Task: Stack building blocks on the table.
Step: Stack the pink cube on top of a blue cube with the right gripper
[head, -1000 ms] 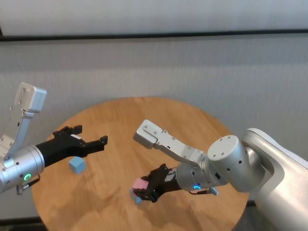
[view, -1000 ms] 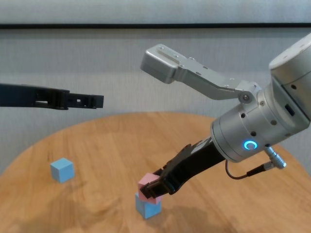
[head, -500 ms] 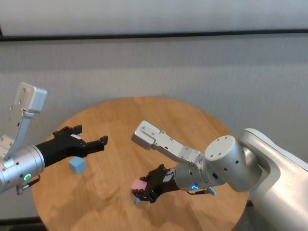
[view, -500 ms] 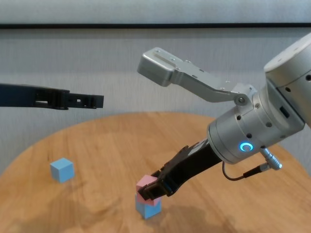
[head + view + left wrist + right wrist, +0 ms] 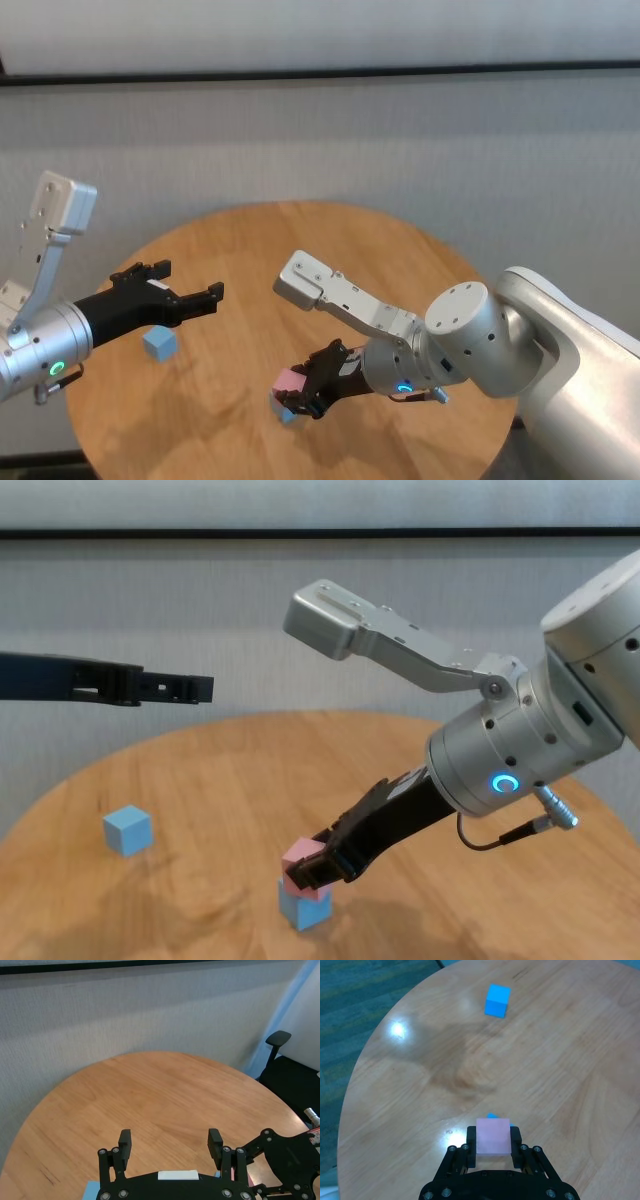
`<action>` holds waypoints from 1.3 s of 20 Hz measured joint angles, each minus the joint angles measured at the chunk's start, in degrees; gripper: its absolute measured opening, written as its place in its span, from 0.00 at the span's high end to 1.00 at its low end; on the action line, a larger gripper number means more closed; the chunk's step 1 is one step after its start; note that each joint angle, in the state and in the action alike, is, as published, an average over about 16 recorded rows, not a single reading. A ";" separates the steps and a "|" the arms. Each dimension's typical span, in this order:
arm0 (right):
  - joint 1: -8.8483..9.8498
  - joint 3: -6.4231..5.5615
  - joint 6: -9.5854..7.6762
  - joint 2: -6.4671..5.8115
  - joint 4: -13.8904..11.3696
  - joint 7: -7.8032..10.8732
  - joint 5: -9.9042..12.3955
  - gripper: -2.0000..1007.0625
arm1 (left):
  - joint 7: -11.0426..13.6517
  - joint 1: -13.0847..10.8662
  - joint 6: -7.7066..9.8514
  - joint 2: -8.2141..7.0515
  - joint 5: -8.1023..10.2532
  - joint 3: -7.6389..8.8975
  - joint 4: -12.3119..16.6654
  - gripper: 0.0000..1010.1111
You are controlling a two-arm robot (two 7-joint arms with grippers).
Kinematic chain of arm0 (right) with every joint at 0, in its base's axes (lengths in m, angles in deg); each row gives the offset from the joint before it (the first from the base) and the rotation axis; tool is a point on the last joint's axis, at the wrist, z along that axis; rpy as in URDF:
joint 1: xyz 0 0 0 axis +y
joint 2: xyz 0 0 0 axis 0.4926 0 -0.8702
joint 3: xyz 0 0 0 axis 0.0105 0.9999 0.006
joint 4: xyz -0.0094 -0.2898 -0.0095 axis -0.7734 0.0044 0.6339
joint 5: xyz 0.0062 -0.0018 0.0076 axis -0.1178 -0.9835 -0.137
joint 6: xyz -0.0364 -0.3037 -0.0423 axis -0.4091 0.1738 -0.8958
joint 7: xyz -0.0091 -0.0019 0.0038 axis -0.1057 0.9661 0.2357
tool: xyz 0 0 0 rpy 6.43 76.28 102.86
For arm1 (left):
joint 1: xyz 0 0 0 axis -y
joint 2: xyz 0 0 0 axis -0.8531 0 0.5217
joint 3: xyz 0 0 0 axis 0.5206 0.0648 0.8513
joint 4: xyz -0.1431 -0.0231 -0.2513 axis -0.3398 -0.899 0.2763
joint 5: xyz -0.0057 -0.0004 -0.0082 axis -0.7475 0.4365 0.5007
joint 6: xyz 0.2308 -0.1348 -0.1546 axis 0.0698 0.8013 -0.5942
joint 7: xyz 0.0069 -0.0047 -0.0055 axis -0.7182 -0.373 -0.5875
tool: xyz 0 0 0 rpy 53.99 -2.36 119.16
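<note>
My right gripper is shut on the pink block. It holds the pink block right over a light blue block standing on the round wooden table; whether the two touch I cannot tell. A second light blue block sits alone at the left. My left gripper hovers open and empty, high above the table near that lone block.
The table edge curves well clear of the stack on the near side. A grey textured wall stands behind the table. A dark office chair shows beyond the table in the left wrist view.
My right gripper has shifted slightly left and down with the pink block, settling over the blue block. The left arm has not moved.
</note>
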 joint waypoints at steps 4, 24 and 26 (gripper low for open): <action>-0.06 -0.11 0.32 0.25 0.45 0.05 -0.16 0.63 | 0.00 0.00 0.00 0.00 0.00 0.00 0.00 0.01; -0.22 -0.79 1.11 1.30 2.32 0.33 0.20 0.63 | 0.00 0.00 0.00 0.00 0.00 0.00 0.00 0.01; -0.22 -0.82 1.17 1.31 2.36 0.38 0.26 0.62 | 0.00 0.00 0.00 0.00 0.00 0.00 0.00 0.01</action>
